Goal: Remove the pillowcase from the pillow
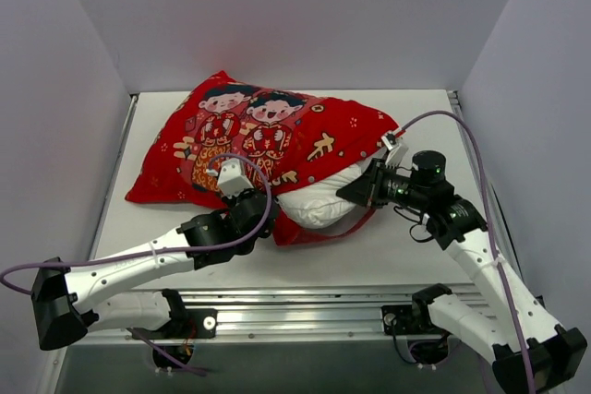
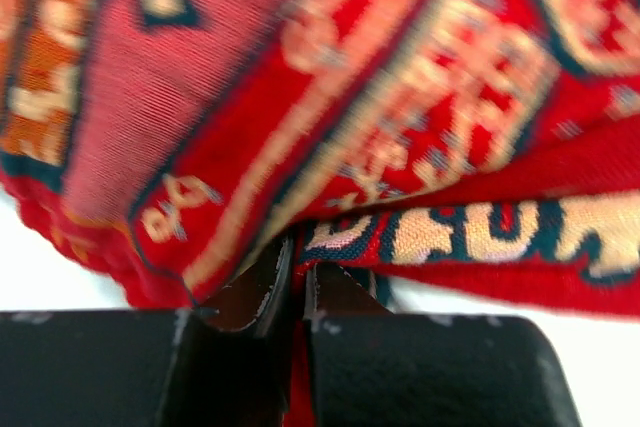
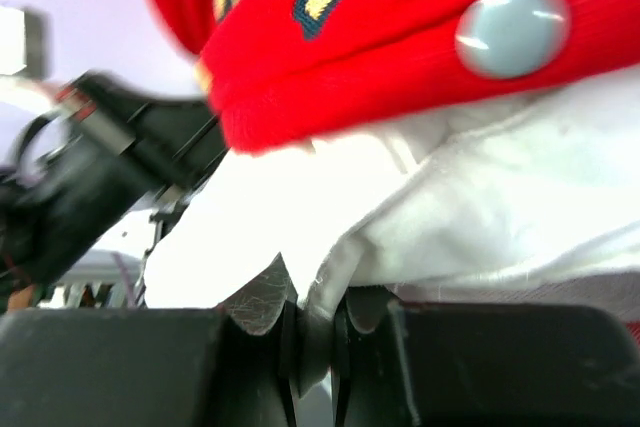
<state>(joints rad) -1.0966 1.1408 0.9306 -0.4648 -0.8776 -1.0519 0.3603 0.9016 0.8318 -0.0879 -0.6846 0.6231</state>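
The left end effector [image 2: 297,292] pinched a fold of the red pillowcase [image 1: 277,136], its jaws nearly closed. The right end effector [image 3: 312,312] clamped the white pillow [image 1: 319,200], which bulged from the pillowcase's open end at the middle of the desk [image 1: 416,251]; the rest lay toward the far-left corner.

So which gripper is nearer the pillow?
Right. The right gripper pinches the pillow itself; the left gripper is clamped on the pillowcase, beside it.
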